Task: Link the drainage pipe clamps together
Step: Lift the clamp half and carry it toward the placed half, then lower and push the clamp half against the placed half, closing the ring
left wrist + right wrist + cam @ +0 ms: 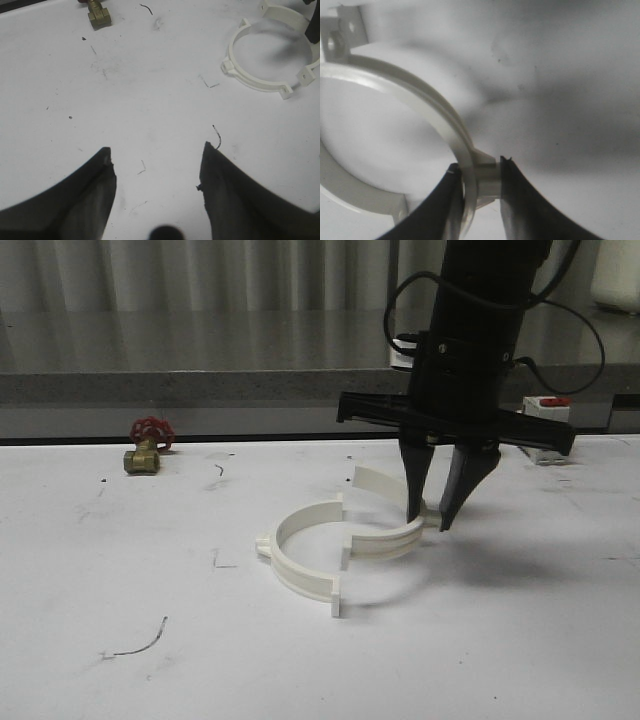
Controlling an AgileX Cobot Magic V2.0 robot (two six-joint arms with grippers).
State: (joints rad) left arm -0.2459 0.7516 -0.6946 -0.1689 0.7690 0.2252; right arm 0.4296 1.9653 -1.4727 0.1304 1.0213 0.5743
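The right gripper (430,515) pinches the outer lug of the right clamp half (385,525), its fingers closed against the band and lug on the white table (500,640). The left clamp half (300,550) stands just beside it, tabs nearly meeting. The left gripper (157,167) hovers well apart, spread wide, holding nothing, with 1 brass valve (145,448) beyond.

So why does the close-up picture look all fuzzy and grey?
In the right wrist view the clamp sits so near the lens that it blurs, and the arm's shadow greys the table. The front view shows that shadow beside the right gripper.
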